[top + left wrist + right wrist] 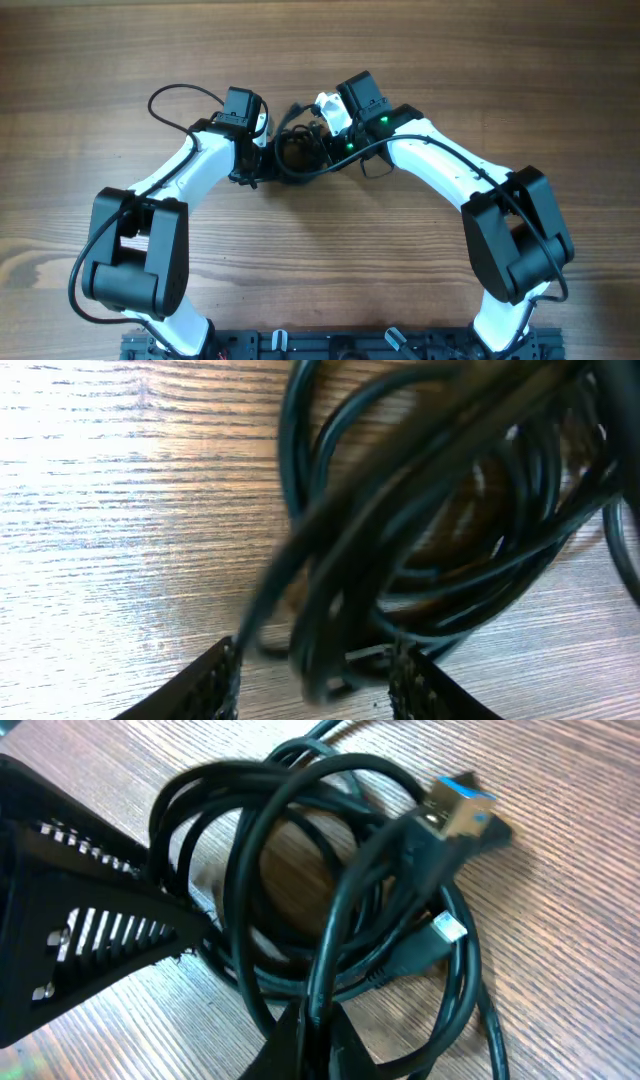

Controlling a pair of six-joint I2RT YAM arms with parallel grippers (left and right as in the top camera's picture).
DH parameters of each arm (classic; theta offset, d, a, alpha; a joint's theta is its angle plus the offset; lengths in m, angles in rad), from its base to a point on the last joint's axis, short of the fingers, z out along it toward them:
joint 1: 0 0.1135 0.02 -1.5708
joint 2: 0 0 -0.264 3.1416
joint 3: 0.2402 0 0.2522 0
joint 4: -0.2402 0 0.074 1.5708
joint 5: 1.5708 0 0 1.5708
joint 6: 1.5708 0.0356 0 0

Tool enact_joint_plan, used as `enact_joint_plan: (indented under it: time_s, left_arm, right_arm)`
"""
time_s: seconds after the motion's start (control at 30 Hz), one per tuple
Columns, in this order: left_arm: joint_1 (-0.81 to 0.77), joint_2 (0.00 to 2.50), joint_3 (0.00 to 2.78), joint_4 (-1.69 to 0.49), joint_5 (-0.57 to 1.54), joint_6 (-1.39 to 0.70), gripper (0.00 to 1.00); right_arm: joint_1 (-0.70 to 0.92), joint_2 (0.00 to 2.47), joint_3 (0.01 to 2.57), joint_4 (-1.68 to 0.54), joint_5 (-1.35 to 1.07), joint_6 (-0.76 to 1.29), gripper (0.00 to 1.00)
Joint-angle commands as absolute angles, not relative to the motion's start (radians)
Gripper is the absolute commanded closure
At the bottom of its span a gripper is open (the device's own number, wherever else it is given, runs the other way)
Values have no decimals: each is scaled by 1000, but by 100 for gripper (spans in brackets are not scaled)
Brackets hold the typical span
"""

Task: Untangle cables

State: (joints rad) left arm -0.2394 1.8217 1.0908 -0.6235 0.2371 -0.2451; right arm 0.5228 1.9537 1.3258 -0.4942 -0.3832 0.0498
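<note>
The cables (295,150) lie as one black tangled coil on the wooden table, between my two grippers. In the left wrist view the cables (430,540) fill the middle and right of the frame, and my left gripper (318,680) is open with blurred strands passing between its fingers. In the right wrist view the cables (300,890) loop over each other, and my right gripper (315,1035) is shut on one strand at the coil's near edge. A USB plug with a blue insert (460,810) sticks up at the right. Overhead, the left gripper (262,152) and right gripper (322,138) flank the coil.
The left gripper's black finger (100,930) reaches into the coil from the left in the right wrist view. A thin black arm wire (180,95) loops over the wooden table (520,70) behind the left arm. A small white-tipped connector (450,928) lies in the coil.
</note>
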Motion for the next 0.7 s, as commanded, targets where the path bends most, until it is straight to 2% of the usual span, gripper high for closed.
enact_joint_plan:
  time_s: [0.0,0.1,0.27,0.4,0.67]
  left_arm:
    - [-239,1831,1079,-612,218,-287,55]
    - [-239,1831,1079,-609,152,-384,61]
    - [-239,1831,1079,-609,102,-409,75]
    - [-239,1831,1079,-609,88,-409,75]
    - [-239,1831,1079,-609,88,-409,76]
  right_arm:
    - [522,1964,1328,-513,-413,139,96]
    - [516,1929,1329,-479,-624,131,96]
    - [493,1831,1329,-455,-789,131,96]
    - [477,1738,1329,-456,-865,131,96]
    - [476,1569,1329,-460,-870,131,96]
